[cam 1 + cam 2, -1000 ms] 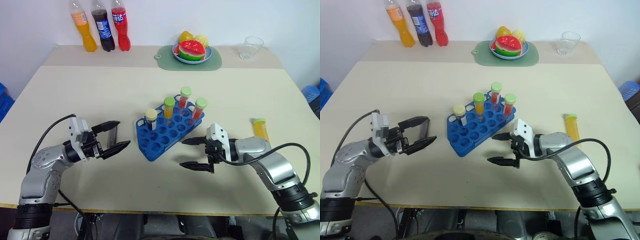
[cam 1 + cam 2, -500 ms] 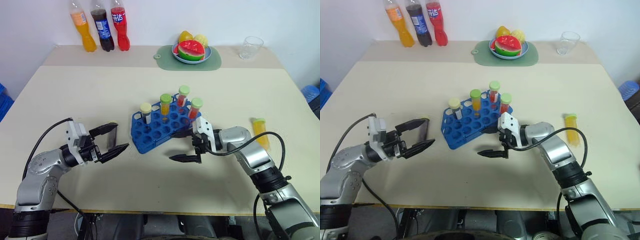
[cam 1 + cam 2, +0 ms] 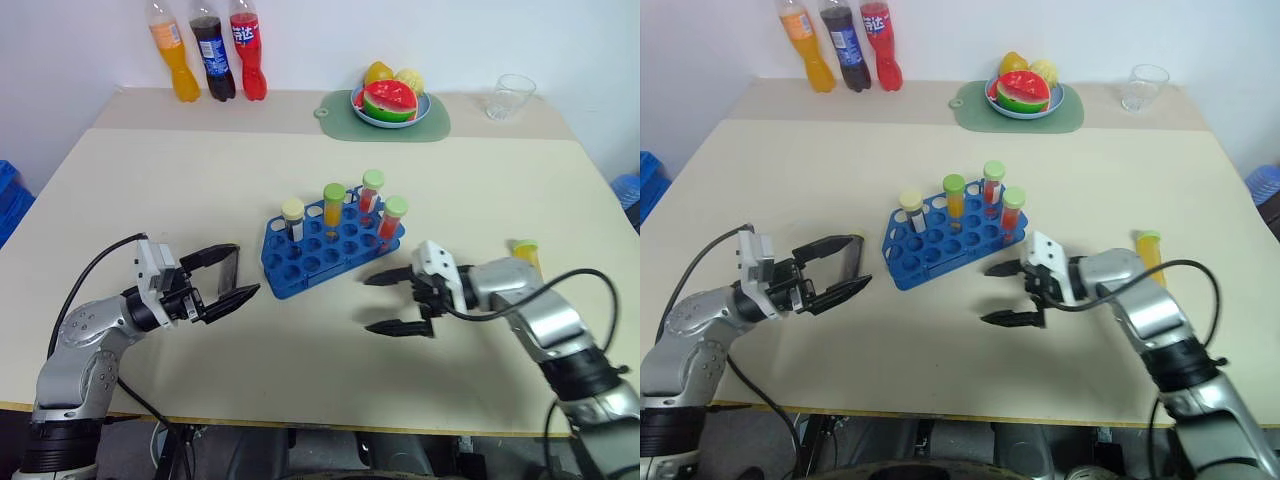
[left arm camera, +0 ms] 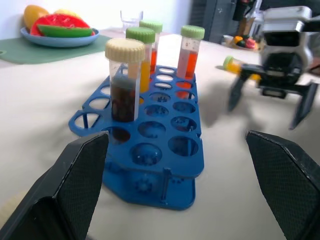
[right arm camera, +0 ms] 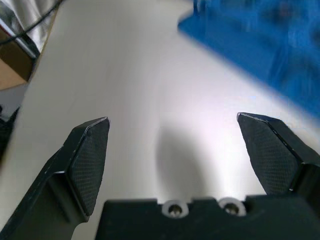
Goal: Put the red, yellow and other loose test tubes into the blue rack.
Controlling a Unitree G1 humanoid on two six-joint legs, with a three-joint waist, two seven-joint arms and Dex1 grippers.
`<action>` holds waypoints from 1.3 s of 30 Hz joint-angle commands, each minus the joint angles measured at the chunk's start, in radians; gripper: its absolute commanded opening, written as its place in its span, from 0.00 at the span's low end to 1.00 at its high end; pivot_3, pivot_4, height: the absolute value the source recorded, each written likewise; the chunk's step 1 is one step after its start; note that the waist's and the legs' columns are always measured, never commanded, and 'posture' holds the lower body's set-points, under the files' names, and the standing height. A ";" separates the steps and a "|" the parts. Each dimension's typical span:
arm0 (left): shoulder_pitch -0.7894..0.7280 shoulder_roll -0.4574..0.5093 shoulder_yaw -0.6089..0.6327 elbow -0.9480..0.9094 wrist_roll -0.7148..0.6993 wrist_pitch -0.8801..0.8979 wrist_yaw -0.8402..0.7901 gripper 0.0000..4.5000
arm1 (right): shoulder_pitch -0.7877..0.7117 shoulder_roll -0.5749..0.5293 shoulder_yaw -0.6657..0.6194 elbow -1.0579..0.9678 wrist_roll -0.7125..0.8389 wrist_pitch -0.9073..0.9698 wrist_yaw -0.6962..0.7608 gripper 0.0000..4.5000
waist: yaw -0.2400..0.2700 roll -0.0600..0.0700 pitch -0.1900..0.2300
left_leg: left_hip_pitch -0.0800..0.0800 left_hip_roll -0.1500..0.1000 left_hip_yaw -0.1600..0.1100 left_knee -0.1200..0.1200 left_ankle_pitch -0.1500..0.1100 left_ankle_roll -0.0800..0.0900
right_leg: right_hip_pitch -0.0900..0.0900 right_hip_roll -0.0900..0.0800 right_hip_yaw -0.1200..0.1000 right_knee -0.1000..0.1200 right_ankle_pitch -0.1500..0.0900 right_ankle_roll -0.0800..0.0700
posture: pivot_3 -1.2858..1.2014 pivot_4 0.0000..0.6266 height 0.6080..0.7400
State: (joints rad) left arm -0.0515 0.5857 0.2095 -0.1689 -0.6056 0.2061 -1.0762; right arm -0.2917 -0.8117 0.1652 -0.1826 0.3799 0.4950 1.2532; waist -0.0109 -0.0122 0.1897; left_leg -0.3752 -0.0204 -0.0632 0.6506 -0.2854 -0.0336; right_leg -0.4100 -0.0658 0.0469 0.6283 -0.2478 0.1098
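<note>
- The right gripper (image 3: 396,302) hangs just above the table (image 3: 200,180), fingers spread wide and empty, pointing toward the robot's left, a short way off the near right corner of the blue rack (image 3: 325,250).
- The left gripper (image 3: 228,272) is likewise wide apart and holds nothing, level over the table left of the rack.
- The rack sits mid-table with four capped tubes upright: a cream-capped dark tube (image 3: 292,219), an orange tube (image 3: 332,207), and two red tubes (image 3: 371,190) (image 3: 393,218).
- A yellow tube (image 3: 523,253) lies loose on the table, beyond the right arm, well apart from the rack.
- At the far edge stand three soda bottles (image 3: 209,45), a fruit plate (image 3: 390,102) on a green mat, and a clear cup (image 3: 510,96).
</note>
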 commanded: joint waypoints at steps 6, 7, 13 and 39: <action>-0.067 -0.032 -0.049 0.037 0.012 -0.026 -0.026 1.00 | 0.002 -0.002 -0.357 -0.069 0.073 0.231 -0.350 1.00 | -0.007 0.000 0.000 | 0.002 0.000 0.002 0.001 0.000 0.000 | 0.000 0.004 0.002 0.001 0.000 -0.001 | 0.52 0.24 1.00; -0.072 -0.034 -0.053 0.045 0.013 -0.028 -0.031 1.00 | -0.010 -0.013 -0.388 -0.064 0.064 0.261 -0.390 1.00 | -0.004 0.000 0.000 | 0.002 0.000 0.002 0.001 0.000 -0.001 | 0.000 0.004 0.002 0.001 0.000 -0.001 | 0.52 0.24 1.00; -0.097 -0.050 -0.079 0.077 0.022 -0.046 -0.045 1.00 | -0.076 -0.084 -0.421 -0.020 -0.023 0.456 -0.590 1.00 | -0.001 0.000 0.000 | -0.001 0.000 0.002 0.000 0.000 0.000 | -0.001 0.002 0.001 0.000 0.000 -0.001 | 0.52 0.24 1.00; -0.122 0.051 -0.142 0.054 -0.035 -0.023 -0.359 1.00 | -0.321 -0.156 -0.245 0.430 -0.027 0.729 -0.544 1.00 | -0.008 0.000 0.000 | 0.000 0.000 0.005 -0.001 0.000 0.000 | -0.001 0.003 0.001 0.000 0.000 -0.001 | 0.52 0.24 1.00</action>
State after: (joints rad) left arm -0.1679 0.6281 0.0716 -0.0851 -0.6407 0.1903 -1.4189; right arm -0.5864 -0.9598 -0.0783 0.2310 0.3658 1.2503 0.7009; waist -0.0188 -0.0120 0.1898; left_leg -0.3754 -0.0204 -0.0585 0.6500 -0.2853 -0.0334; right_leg -0.4112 -0.0626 0.0480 0.6283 -0.2476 0.1091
